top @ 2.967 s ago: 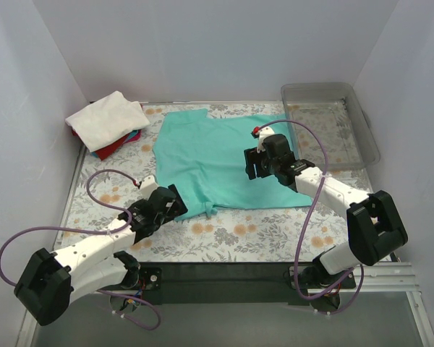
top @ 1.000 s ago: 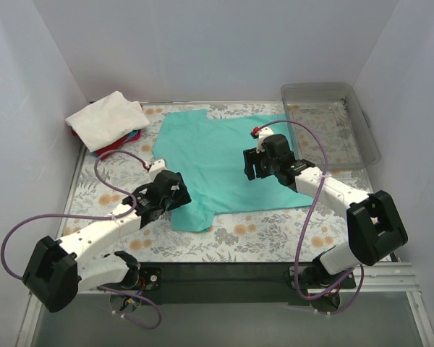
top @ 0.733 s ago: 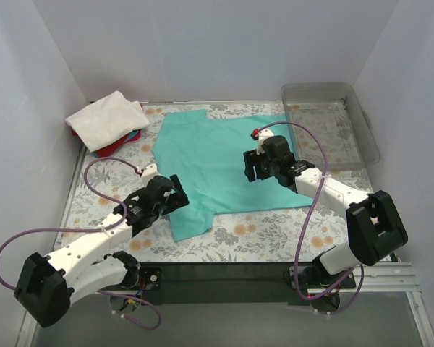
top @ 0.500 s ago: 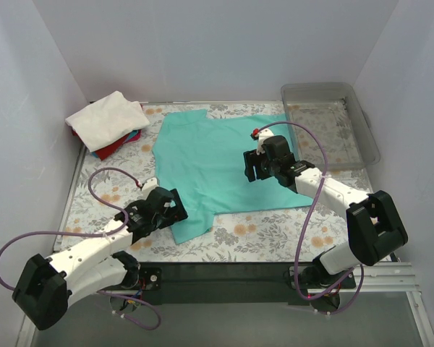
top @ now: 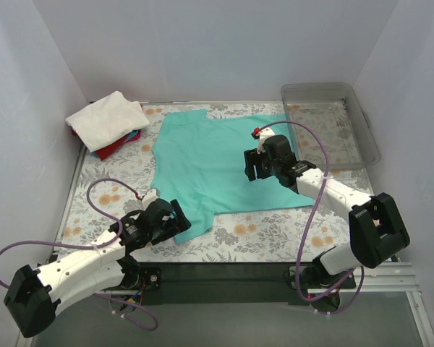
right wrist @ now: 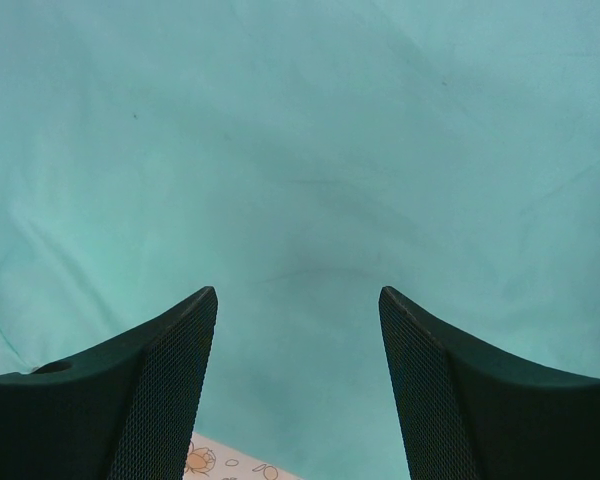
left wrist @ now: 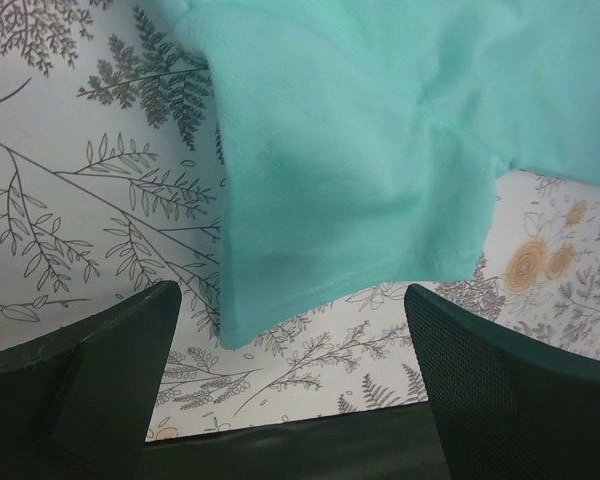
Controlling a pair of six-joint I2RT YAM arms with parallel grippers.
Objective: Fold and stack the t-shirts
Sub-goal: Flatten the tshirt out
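Note:
A teal t-shirt (top: 217, 155) lies spread on the floral table, its near-left sleeve (top: 195, 220) stretched toward the front edge. In the left wrist view that sleeve (left wrist: 350, 190) lies flat just beyond my left gripper (left wrist: 290, 400), which is open and empty. In the top view my left gripper (top: 175, 223) sits at the sleeve's left edge. My right gripper (top: 254, 165) is open and empty, hovering over the shirt's right half; its wrist view shows only teal cloth (right wrist: 300, 150) between the fingers. A folded white t-shirt (top: 107, 118) tops red and blue ones (top: 116, 144) at the far left.
A clear grey plastic tray (top: 331, 123) stands at the far right corner. White walls close in the left, back and right. The black front rail (top: 224, 275) runs along the near table edge, close to the left gripper.
My left gripper carried the near-left sleeve out flat, let it go and drew back toward the front edge. The right gripper stayed over the shirt.

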